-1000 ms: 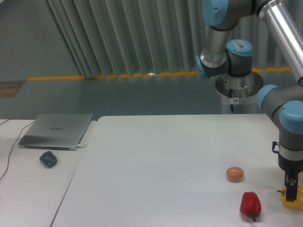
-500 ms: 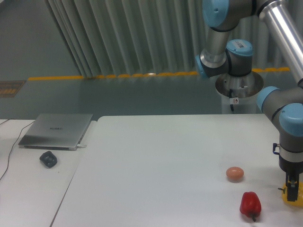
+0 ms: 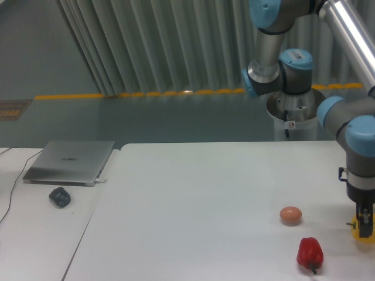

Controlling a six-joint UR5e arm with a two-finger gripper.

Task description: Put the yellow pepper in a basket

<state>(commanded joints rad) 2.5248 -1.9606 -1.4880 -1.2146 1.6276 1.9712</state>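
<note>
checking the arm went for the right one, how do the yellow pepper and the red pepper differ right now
The yellow pepper is at the picture's right edge, mostly hidden behind the gripper, with only a yellow sliver showing; the red pepper lies in full view, left of it and nearer the camera. The gripper is down at the yellow pepper, while nothing touches the red pepper. The yellow pepper is gripped; whether it is lifted cannot be told. Both are at the white table's right side.

arm point(image 3: 351, 35): silver-grey tubes | joints: grey housings, light-blue caps | wrist point(image 3: 362, 175): dark band, small black fitting on side | gripper point(image 3: 365, 225): black, narrow | base point(image 3: 296, 108): pale pedestal, small red-white tag
</note>
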